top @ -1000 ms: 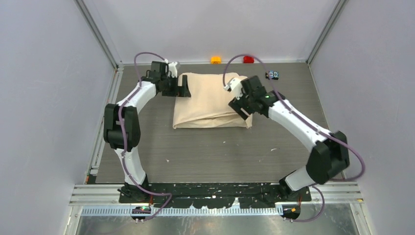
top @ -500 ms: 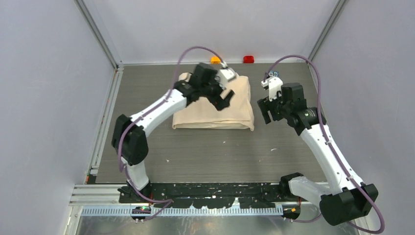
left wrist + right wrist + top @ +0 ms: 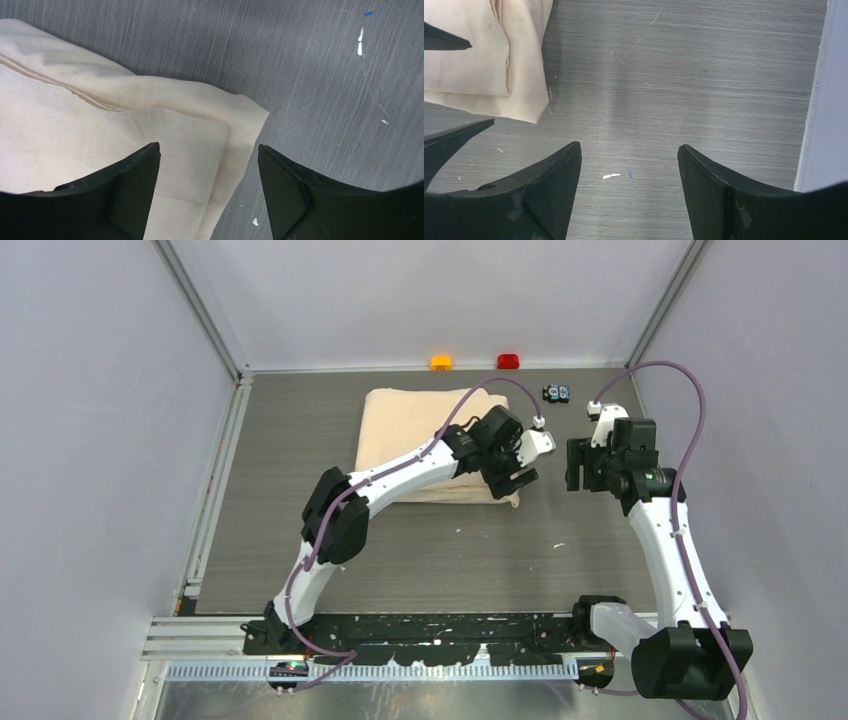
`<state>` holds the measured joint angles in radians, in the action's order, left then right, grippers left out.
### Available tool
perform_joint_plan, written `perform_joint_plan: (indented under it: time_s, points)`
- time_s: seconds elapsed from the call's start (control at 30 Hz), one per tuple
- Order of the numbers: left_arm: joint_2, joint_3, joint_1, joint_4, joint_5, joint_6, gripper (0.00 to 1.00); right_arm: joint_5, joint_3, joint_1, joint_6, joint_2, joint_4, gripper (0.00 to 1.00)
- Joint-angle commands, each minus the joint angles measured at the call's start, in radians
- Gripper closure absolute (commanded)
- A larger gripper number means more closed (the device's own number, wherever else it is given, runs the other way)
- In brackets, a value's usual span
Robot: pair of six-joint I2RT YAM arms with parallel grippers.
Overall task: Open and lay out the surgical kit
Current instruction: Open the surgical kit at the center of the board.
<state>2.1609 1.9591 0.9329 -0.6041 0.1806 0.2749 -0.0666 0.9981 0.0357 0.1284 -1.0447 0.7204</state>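
we see l claw [image 3: 207, 150], jaws spread & holding nothing, over near-right corner of folded beige cloth [image 3: 400, 420]; r claw [image 3: 629, 147] likewise spread over table [image 3: 450, 550], right of cloth.

No text is readable; the black-and-blue gadget [image 3: 556, 393] is perhaps too small to tell.

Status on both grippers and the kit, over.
Left gripper jaws open, over near-right corner of beige cloth. Right gripper jaws open, empty, over table beside it. Cloth folded, not yet opened. Nothing blocking.
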Motion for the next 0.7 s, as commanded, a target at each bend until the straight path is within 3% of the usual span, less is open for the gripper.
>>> perform_joint_plan:
  time_s: [0.0, 0.37, 0.57, 0.67]
  points:
    - [0.035, 0.070, -0.004, -0.031, -0.044, 0.012, 0.28, -0.043, -0.004, 0.010, -0.017, 0.031, -0.035, 0.25]
    - [0.079, 0.088, -0.004, -0.025, -0.051, 0.003, 0.49, -0.059, -0.013, 0.013, -0.013, 0.022, -0.035, 0.26]
    - [0.075, 0.119, -0.005, -0.047, -0.042, -0.004, 0.76, -0.061, -0.015, 0.013, -0.010, 0.016, -0.033, 0.27]
    - [0.055, 0.120, -0.005, -0.055, -0.037, -0.010, 0.82, -0.062, -0.018, 0.013, -0.006, 0.015, -0.033, 0.27]
